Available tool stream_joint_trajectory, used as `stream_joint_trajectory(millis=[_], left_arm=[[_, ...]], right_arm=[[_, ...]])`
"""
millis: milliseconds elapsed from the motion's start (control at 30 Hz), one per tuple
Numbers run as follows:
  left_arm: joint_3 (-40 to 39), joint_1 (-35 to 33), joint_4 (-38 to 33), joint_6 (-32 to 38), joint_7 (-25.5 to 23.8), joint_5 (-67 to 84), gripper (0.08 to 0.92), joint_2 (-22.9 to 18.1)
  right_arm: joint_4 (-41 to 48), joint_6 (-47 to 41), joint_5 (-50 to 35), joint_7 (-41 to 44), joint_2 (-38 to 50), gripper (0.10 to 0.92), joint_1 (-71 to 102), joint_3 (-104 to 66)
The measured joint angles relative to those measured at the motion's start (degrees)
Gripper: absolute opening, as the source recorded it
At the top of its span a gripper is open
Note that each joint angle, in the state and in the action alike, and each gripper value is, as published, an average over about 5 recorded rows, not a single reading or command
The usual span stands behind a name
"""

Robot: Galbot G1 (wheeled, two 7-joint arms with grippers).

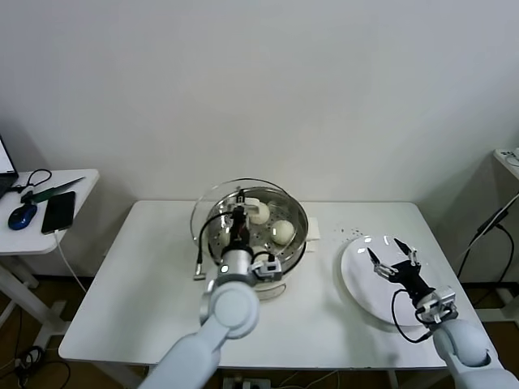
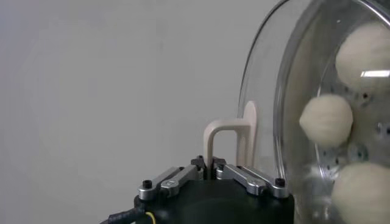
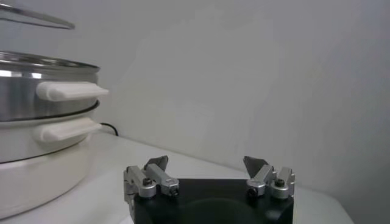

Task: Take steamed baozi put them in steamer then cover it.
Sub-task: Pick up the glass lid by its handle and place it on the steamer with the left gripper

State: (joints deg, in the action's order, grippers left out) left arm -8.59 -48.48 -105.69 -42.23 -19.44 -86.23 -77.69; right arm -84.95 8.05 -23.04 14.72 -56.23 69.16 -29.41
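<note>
Left gripper, pinching the cover's cream handle, holds clear glass above the shiny steamer at the table's rear edge. Smooth baozi lie inside. Right gripper, fingers spread, hovers over a flat white plate near the right edge.

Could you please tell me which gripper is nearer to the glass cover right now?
Left. The left gripper is shut on the cover's handle above the steamer; the right gripper hovers open over the white plate, well apart.
</note>
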Motion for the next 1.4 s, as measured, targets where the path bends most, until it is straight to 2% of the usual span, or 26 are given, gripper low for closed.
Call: stream_joint_trajectory(millis=[233,567,1400], left_arm=[[-1.1,1.5,4.3,0.0,0.0,-0.8,0.148,-3.5],[-1.3,2.8,8.9,0.0,0.8,-0.8,0.148,-5.9],[0.0,2.7,12.7,0.0,3.4,1.1,0.148,-6.3]], right_arm=[[0.0,0.3,0.4,0.1,-0.1,0.823,0.3,-0.6],[0.1,0.5,0.9,0.3,-0.1,0.823,0.6,-1.1],[1.5,1.2,2.1,1.2,-0.2,0.823,0.1,-1.5]])
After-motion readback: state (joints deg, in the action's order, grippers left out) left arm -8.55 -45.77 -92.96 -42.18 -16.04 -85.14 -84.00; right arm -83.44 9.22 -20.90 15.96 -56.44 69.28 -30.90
